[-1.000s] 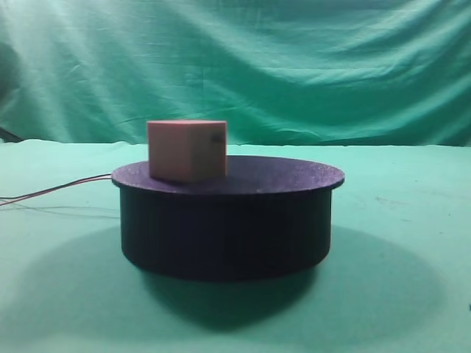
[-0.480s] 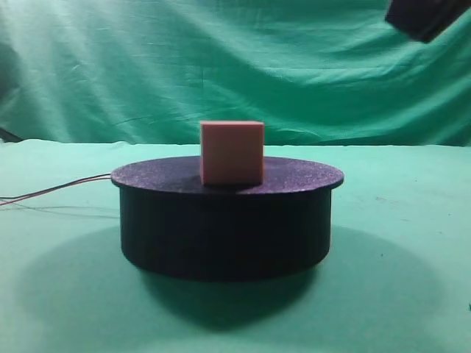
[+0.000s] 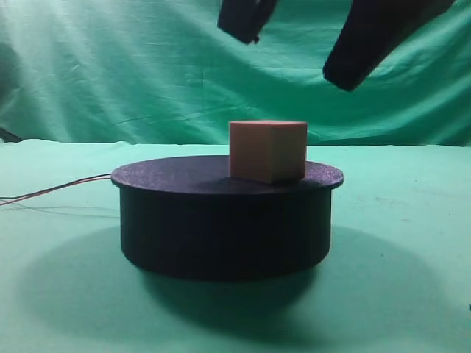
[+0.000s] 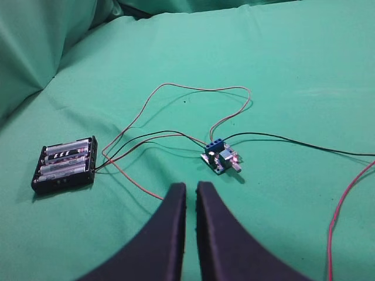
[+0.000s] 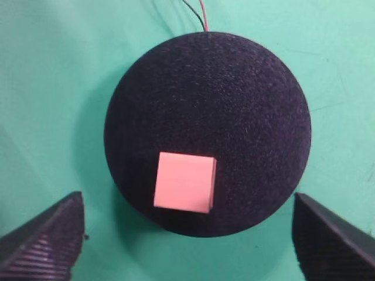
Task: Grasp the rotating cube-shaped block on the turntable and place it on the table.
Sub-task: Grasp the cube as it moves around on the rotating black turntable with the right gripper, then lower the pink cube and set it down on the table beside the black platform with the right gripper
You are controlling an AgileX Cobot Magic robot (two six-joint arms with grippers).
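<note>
The pinkish-tan cube-shaped block (image 3: pixel 267 151) stands on the right half of the black turntable (image 3: pixel 224 220), which rests on the green table (image 3: pixel 412 220). My right gripper (image 3: pixel 298 59) hangs open above the block, apart from it, its dark fingers spread wide. From the right wrist view the block (image 5: pixel 184 181) lies near the lower edge of the turntable (image 5: pixel 208 105), with the right gripper (image 5: pixel 186 202) open around it and its fingers (image 5: pixel 44 240) well clear on both sides. The left gripper (image 4: pixel 188 190) is shut on nothing, over bare cloth.
Thin red and black wires (image 3: pixel 55 190) trail left from the turntable. Under the left wrist lie a black battery holder (image 4: pixel 64 165), a small control board (image 4: pixel 221 158) and looping wires (image 4: pixel 193 91). A green drape (image 3: pixel 147 66) hangs behind.
The block has ridden round from the turntable's left side to its right. My right gripper has come down into view from the upper right and its fingers have spread apart.
</note>
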